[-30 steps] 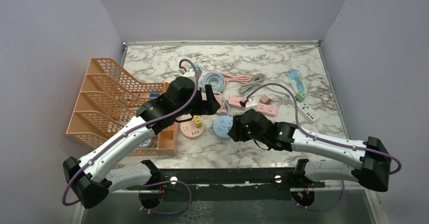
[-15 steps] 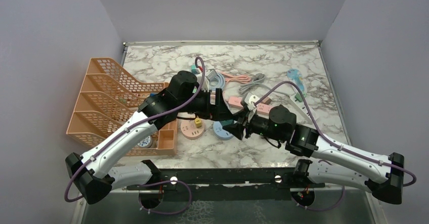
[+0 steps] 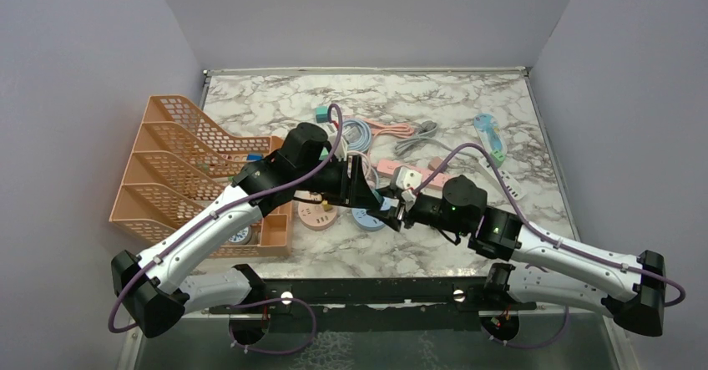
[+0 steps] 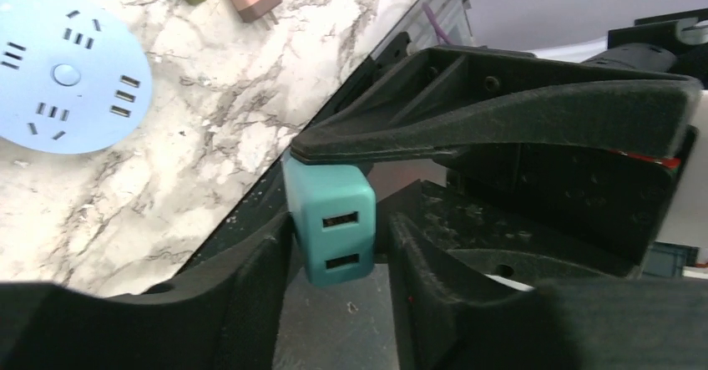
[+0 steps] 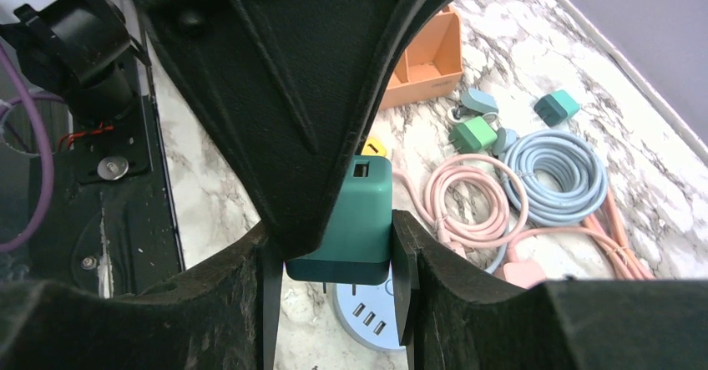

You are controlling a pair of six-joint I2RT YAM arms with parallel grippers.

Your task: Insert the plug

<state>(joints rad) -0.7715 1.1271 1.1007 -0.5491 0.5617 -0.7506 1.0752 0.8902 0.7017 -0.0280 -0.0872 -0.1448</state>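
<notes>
- Left fingers (image 4: 242,295) and right fingers (image 5: 242,303) both pinch teal plug (image 5: 349,215), high above blue hub (image 5: 367,316).
- Risk: crowded double grip twists plug; prongs miss hub slots.

Seen from above, the teal plug (image 5: 355,211) is hidden where the left claw (image 4: 338,249) and right claw (image 5: 334,257) meet. In the right wrist view, the left claw covers the plug's upper left part. Its prongs are too small to count. Whether the left claw's second finger touches the plug cannot be told. In the left wrist view, the round blue power strip (image 4: 67,69) is cut by the picture's edge.
</notes>
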